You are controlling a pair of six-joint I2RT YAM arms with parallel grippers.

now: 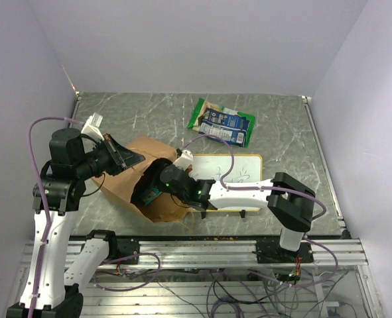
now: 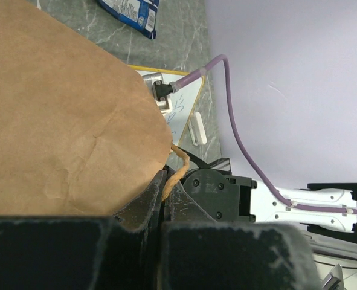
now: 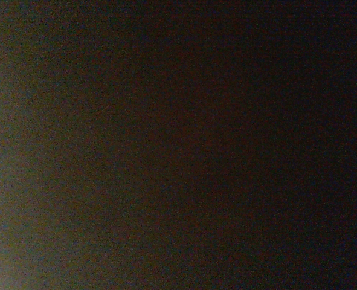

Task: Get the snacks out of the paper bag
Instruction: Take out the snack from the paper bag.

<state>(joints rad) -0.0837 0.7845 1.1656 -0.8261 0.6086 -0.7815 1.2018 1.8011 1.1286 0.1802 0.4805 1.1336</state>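
Observation:
The brown paper bag [image 1: 132, 182] lies tilted on the table, its mouth facing right. My left gripper [image 1: 134, 158] is shut on the bag's upper rim and its string handle [image 2: 177, 172]; the bag fills the left part of the left wrist view [image 2: 63, 121]. My right wrist [image 1: 176, 180] reaches into the bag's mouth, its fingers hidden inside. The right wrist view is all dark. A green chip bag [image 1: 207, 110] and dark blue wrappers [image 1: 227, 127] lie on the table behind the bag. One blue wrapper also shows in the left wrist view [image 2: 130, 11].
A framed whiteboard [image 1: 242, 171] lies right of the bag, under the right arm. A white eraser block [image 2: 196, 128] sits beside it. Grey walls close the table at the back and sides. The right arm's purple cable [image 1: 230, 156] arcs over the whiteboard.

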